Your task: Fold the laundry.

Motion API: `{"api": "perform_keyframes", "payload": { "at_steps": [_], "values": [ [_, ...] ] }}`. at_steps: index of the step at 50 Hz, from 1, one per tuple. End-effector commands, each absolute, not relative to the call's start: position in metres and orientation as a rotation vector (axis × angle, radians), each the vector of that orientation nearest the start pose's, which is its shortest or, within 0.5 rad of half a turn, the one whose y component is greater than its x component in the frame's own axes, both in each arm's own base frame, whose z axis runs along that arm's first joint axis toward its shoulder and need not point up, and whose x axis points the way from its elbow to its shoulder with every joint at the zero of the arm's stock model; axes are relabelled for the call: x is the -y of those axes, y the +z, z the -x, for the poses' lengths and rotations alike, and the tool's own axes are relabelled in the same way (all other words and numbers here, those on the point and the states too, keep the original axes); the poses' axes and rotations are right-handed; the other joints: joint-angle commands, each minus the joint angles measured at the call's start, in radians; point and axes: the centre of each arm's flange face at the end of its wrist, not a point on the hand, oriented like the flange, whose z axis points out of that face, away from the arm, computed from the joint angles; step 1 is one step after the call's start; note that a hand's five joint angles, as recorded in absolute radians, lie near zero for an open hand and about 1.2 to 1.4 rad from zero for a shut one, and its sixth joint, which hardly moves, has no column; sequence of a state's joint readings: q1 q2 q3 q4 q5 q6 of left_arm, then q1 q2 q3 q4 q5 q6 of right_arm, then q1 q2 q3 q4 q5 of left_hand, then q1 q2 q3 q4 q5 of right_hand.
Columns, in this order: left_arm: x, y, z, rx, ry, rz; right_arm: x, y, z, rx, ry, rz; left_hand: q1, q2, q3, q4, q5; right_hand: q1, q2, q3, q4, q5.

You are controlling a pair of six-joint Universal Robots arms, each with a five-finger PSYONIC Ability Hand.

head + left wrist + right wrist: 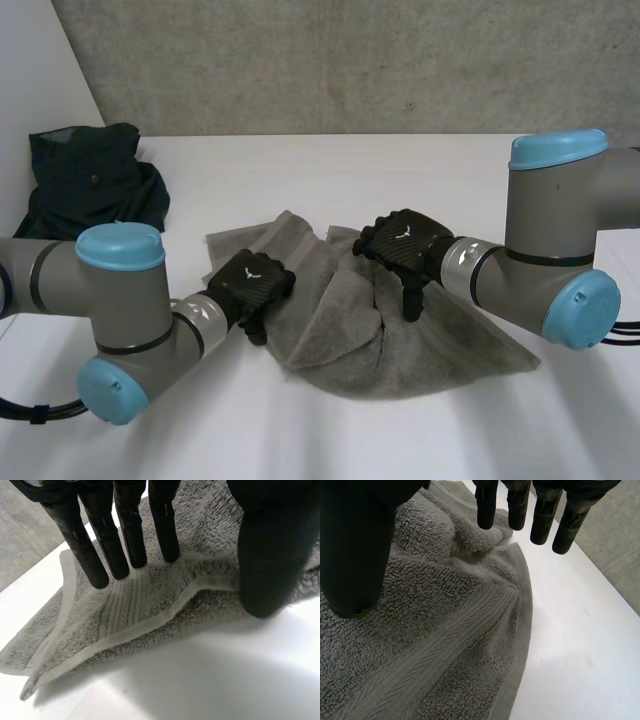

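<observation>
From the head view: grey towel (400,345) crumpled and partly doubled over itself in the middle of the white table (400,165), one corner pointing toward the robot's right. Left hand (250,283) down at the towel's left edge. Right hand (405,245) over the rumpled far part of the middle, one finger pointing straight down at the cloth. Impossible to tell from here whether either hand touches.

Closer, in the left wrist view: left hand (127,535) with fingers straight and slightly spread, tips set on the towel (150,612) just beside its ribbed band and pale hem. Thumb (272,565) well apart from them, tip at the hem where cloth meets table (210,680). Open, merely resting, holding nothing. Two layers visible here, the hemmed edge lying over a lower one.

In the right wrist view: right hand (355,555) likewise open, fingers (487,505) straight above a raised fold of the towel (445,640), thumb off to the side over the pile. Holding nothing; contact at the tips unclear. Ribbed band and hem running beside bare table (580,645).

Around, in the head view: heap of dark clothes (90,185) at the table's far left corner, well apart from the towel. Concrete wall (350,60) behind. Left arm (120,300) and right arm (550,250) flanking the cloth.
</observation>
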State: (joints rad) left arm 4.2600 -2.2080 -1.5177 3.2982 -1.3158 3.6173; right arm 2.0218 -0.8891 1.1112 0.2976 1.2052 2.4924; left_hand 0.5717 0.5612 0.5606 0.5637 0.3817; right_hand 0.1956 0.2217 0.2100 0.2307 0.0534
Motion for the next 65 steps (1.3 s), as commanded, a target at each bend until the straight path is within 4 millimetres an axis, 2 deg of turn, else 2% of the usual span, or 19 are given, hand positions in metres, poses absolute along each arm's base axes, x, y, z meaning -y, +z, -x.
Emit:
{"api": "perform_keyframes", "payload": {
  "at_steps": [1,4,10,20,28,33,38,40,41,42,44,45,47,49,51,52,57,61,65],
  "values": [
    [0.276,0.120,0.304,-2.368,-1.842,-1.420,0.282,0.173,-0.316,-2.018,-1.469,1.532,0.659,0.670,0.671,0.668,0.675,0.010,-0.016,-0.005,-0.025,-0.023],
    [0.277,0.124,0.305,-2.359,-1.860,-1.415,0.282,0.172,-0.314,-2.025,-1.467,1.529,0.824,0.835,0.835,0.832,0.840,0.013,-0.013,-0.002,-0.022,-0.020],
    [0.272,0.132,0.311,-2.335,-1.892,-1.436,0.284,0.172,-0.314,-2.023,-1.474,1.530,0.825,0.835,0.836,0.833,0.840,0.004,-0.022,-0.011,-0.031,-0.028],
    [0.247,0.177,0.301,-2.265,-1.978,-1.429,0.302,0.202,-0.325,-1.950,-1.576,1.529,0.825,0.835,0.836,0.833,0.840,-0.021,-0.047,-0.036,-0.056,-0.053],
    [0.232,0.201,0.291,-2.235,-2.016,-1.412,0.306,0.191,-0.338,-1.905,-1.373,1.556,0.825,0.835,0.836,0.833,0.840,-0.021,-0.047,-0.036,-0.056,-0.053],
    [0.229,0.210,0.290,-2.213,-2.040,-1.404,0.299,0.169,-0.345,-1.880,-1.174,1.565,0.825,0.835,0.836,0.833,0.840,-0.021,-0.047,-0.036,-0.056,-0.053],
    [0.231,0.214,0.288,-2.202,-2.053,-1.389,0.307,0.149,-0.347,-1.917,-1.171,1.629,0.825,0.835,0.836,0.833,0.840,-0.021,-0.047,-0.036,-0.056,-0.053],
    [0.233,0.217,0.287,-2.192,-2.065,-1.376,0.310,0.145,-0.346,-1.938,-1.187,1.652,0.825,0.835,0.836,0.833,0.840,0.138,0.112,0.123,0.103,0.105],
    [0.237,0.219,0.285,-2.183,-2.075,-1.362,0.314,0.145,-0.344,-1.958,-1.218,1.673,0.825,0.835,0.836,0.833,0.840,0.540,0.514,0.526,0.505,0.508],
    [0.239,0.219,0.284,-2.179,-2.079,-1.351,0.318,0.147,-0.344,-1.967,-1.252,1.677,0.825,0.835,0.836,0.833,0.840,0.785,0.759,0.771,0.750,0.753],
    [0.246,0.223,0.281,-2.163,-2.094,-1.325,0.329,0.156,-0.346,-1.973,-1.370,1.665,0.825,0.835,0.836,0.833,0.840,1.199,1.173,1.184,1.164,1.167],
    [0.255,0.228,0.279,-2.136,-2.118,-1.299,0.343,0.169,-0.349,-1.965,-1.523,1.630,0.825,0.835,0.836,0.833,0.840,1.201,1.175,1.186,1.166,1.168],
    [0.266,0.237,0.280,-2.085,-2.162,-1.269,0.355,0.187,-0.351,-1.951,-1.681,1.557,0.825,0.835,0.836,0.833,0.840,1.201,1.175,1.186,1.166,1.168],
    [0.286,0.256,0.283,-1.967,-2.252,-1.215,0.368,0.218,-0.354,-1.897,-1.869,1.410,0.825,0.835,0.836,0.833,0.840,1.201,1.175,1.186,1.166,1.168],
    [0.299,0.268,0.286,-1.889,-2.312,-1.164,0.372,0.244,-0.355,-1.838,-1.982,1.302,0.825,0.835,0.836,0.833,0.840,1.201,1.175,1.186,1.166,1.168],
    [0.309,0.285,0.288,-1.799,-2.379,-1.097,0.373,0.272,-0.354,-1.762,-2.082,1.202,0.825,0.835,0.836,0.833,0.840,1.201,1.175,1.186,1.166,1.168],
    [0.330,0.333,0.289,-1.476,-2.605,-0.850,0.374,0.335,-0.345,-1.581,-2.283,0.974,0.825,0.835,0.836,0.833,0.840,1.201,1.175,1.186,1.166,1.168],
    [0.330,0.349,0.294,-1.293,-2.720,-0.722,0.360,0.362,-0.336,-1.533,-2.329,0.915,0.825,0.835,0.836,0.833,0.840,1.201,1.175,1.186,1.166,1.168],
    [0.319,0.335,0.298,-1.295,-2.729,-0.743,0.344,0.345,-0.328,-1.630,-2.242,0.988,0.825,0.835,0.836,0.833,0.840,1.201,1.175,1.186,1.166,1.168]
  ]
}}
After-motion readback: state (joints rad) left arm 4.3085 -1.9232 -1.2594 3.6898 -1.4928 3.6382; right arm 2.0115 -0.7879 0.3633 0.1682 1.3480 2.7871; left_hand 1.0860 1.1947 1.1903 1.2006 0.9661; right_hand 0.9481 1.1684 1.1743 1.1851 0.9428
